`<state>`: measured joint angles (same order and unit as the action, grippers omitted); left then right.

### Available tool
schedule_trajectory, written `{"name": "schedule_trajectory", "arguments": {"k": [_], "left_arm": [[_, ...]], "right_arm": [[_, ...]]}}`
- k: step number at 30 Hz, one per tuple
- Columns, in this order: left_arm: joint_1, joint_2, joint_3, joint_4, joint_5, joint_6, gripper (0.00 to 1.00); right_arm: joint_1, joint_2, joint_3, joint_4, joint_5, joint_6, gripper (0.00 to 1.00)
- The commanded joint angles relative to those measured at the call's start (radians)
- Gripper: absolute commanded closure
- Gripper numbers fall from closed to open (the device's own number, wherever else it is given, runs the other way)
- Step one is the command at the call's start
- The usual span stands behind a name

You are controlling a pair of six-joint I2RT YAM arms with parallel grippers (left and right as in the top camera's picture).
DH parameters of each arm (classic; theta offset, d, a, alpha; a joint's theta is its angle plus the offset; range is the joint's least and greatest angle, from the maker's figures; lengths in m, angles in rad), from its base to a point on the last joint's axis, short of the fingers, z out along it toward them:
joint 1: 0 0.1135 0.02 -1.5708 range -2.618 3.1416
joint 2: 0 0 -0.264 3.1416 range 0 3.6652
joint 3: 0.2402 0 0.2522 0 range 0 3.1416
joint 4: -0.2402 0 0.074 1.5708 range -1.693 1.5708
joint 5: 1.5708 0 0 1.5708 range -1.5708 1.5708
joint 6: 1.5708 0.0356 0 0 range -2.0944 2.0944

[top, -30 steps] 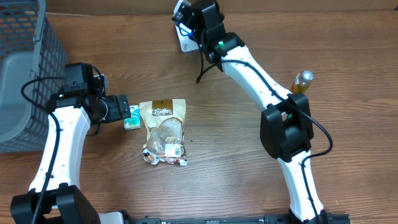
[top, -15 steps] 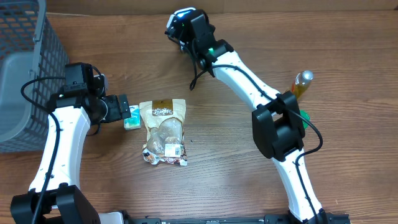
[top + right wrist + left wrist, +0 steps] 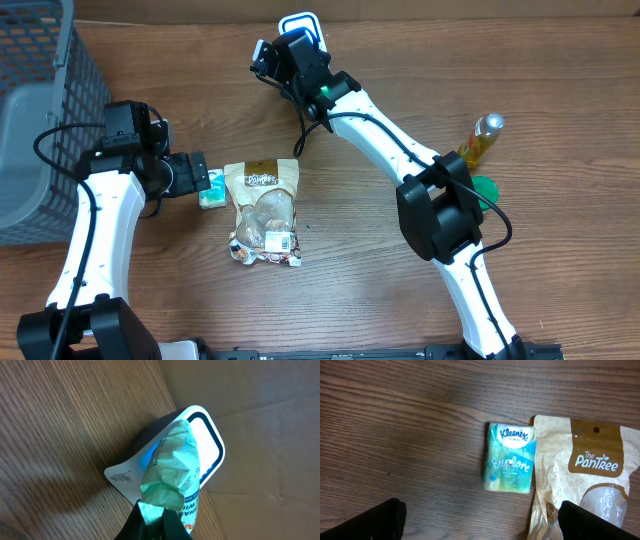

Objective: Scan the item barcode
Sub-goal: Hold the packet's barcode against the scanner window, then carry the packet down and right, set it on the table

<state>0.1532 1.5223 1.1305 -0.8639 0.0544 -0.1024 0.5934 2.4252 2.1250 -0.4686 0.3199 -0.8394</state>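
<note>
The right gripper (image 3: 152, 521) is pinched tight on the bottom end of a crinkly green packet (image 3: 172, 462). It holds the packet up right in front of the glowing window of the white scanner (image 3: 212, 435), at the far edge of the table (image 3: 60, 425). The left gripper (image 3: 200, 172) has its fingers wide apart with nothing in them, low over a small pack of tissues (image 3: 509, 457) that lies right next to a tan snack bag (image 3: 585, 485).
</note>
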Motion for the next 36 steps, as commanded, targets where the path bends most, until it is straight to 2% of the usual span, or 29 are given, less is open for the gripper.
{"name": "schedule_trajectory", "arguments": {"k": [1, 9, 14, 21, 24, 28, 30, 36], "left_arm": [[0.004, -0.001, 0.019, 0.002, -0.006, -0.010, 0.01], [0.004, -0.001, 0.019, 0.002, -0.006, -0.010, 0.00], [0.004, -0.001, 0.019, 0.002, -0.006, -0.010, 0.00], [0.004, -0.001, 0.019, 0.002, -0.006, -0.010, 0.00], [0.004, -0.001, 0.019, 0.002, -0.006, -0.010, 0.00], [0.004, -0.001, 0.019, 0.002, -0.006, -0.010, 0.01], [0.004, -0.001, 0.019, 0.002, -0.006, -0.010, 0.00], [0.004, -0.001, 0.019, 0.002, -0.006, -0.010, 0.00]], "right_arm": [[-0.005, 0.006, 0.013, 0.000, 0.059, 0.005, 0.96], [-0.003, -0.154, 0.014, -0.011, 0.117, 0.163, 0.96], [-0.003, -0.287, 0.014, -0.126, 0.117, 0.291, 0.96], [-0.018, -0.409, 0.014, -0.543, 0.015, 0.578, 0.96], [-0.039, -0.415, 0.014, -0.777, -0.165, 0.670, 0.96], [-0.069, -0.415, -0.024, -1.083, -0.476, 0.679, 0.96], [-0.080, -0.415, -0.067, -1.138, -0.531, 0.679, 0.96], [-0.103, -0.415, -0.238, -1.139, -0.441, 0.684, 0.96]]}}
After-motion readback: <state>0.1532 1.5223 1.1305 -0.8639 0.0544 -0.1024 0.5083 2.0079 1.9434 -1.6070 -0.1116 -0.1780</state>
